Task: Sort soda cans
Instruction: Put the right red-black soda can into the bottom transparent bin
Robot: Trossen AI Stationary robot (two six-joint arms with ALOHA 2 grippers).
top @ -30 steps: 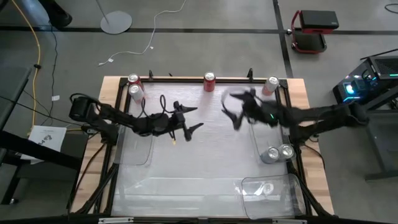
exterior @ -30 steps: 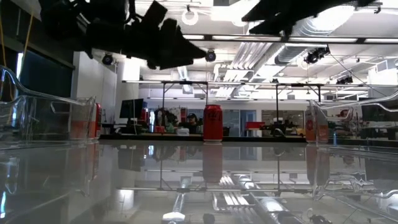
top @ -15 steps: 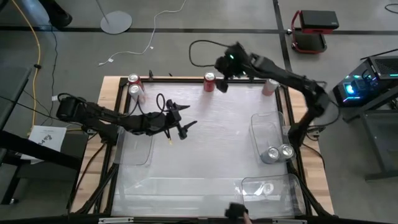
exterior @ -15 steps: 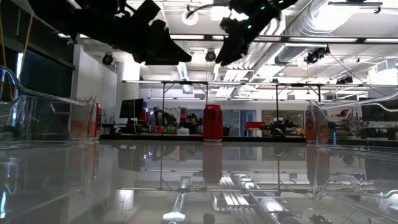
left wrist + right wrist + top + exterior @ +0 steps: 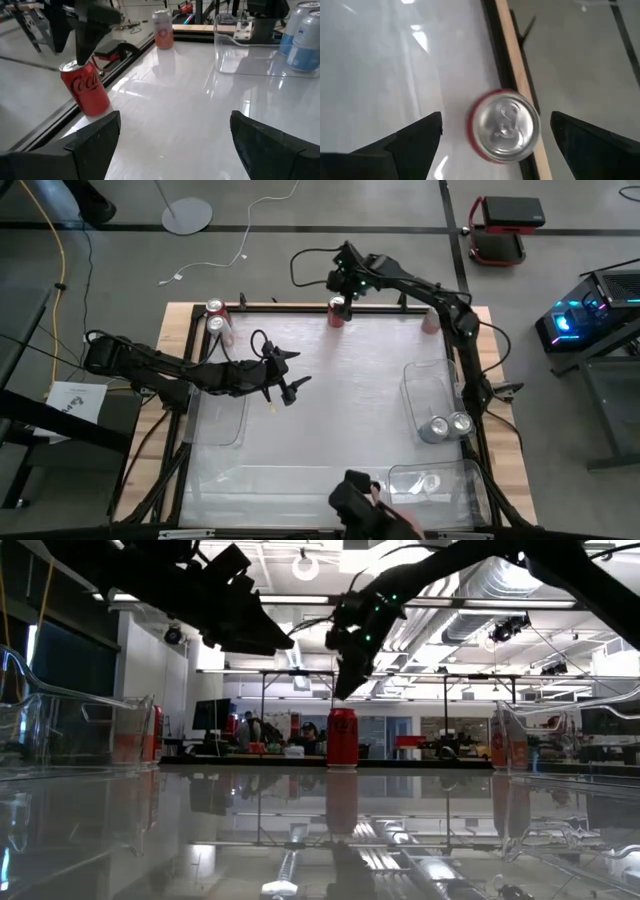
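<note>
The left gripper [image 5: 285, 375] hangs over the middle of the table [image 5: 330, 410] with its jaws spread wide and nothing between them. Far ahead of these jaws stands a red can [image 5: 85, 87] with black script on its side and a shiny silver top, upright at the black rail. The right gripper [image 5: 343, 288] hovers directly above this red can, jaws also wide apart and empty; the can's silver lid [image 5: 506, 124] shows between them from above. Beyond, a pale pink-white can [image 5: 163, 29] stands upright, and two silver cans [image 5: 447, 424] rest in a clear tray [image 5: 415, 385]
</note>
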